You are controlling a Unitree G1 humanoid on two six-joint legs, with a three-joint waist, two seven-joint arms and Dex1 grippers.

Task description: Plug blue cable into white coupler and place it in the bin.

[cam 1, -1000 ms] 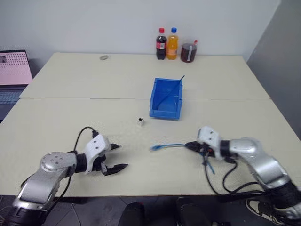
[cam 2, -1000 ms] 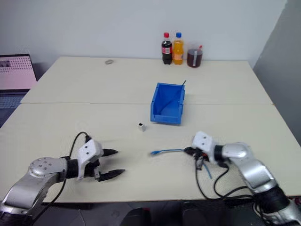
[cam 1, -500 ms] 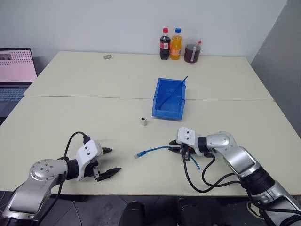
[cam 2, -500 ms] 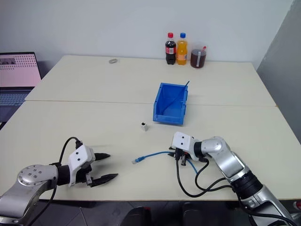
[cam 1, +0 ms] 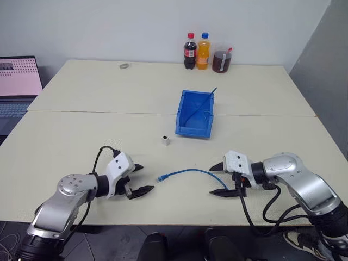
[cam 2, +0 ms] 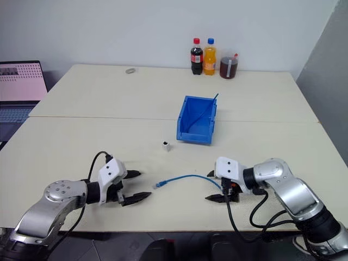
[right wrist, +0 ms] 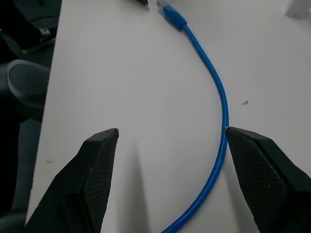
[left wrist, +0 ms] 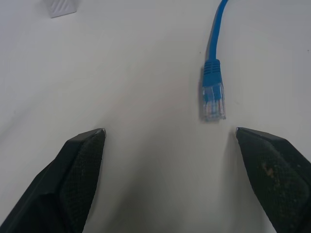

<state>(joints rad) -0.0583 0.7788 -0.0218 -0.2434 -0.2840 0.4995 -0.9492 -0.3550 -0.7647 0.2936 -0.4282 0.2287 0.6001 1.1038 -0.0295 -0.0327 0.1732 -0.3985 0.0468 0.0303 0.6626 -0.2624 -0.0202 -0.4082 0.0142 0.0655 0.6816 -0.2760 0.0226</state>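
Observation:
The blue cable point(cam 1: 187, 171) lies loose on the table in a shallow arc. Its clear plug point(left wrist: 214, 99) points toward my left gripper point(cam 1: 145, 178), which stands open just short of it with nothing between its fingers. My right gripper point(cam 1: 212, 180) is open at the cable's other end. The cord point(right wrist: 221, 97) runs along the table between its fingers, close to one of them. The white coupler point(cam 1: 165, 140) stands alone on the table behind the cable. The bin point(cam 1: 180, 117) is just beyond it, to the right.
A thin dark rod point(cam 1: 209, 93) leans inside the bin. Two soda bottles point(cam 1: 190, 51) and a dark jug point(cam 1: 220, 60) stand at the table's far edge. A laptop point(cam 1: 19, 76) sits off to the left, and a small ring point(cam 1: 124, 66) lies at the back.
My right gripper has opened, let go of the cable and drawn back to the right. The cable now lies free. My left gripper has moved right, toward the plug.

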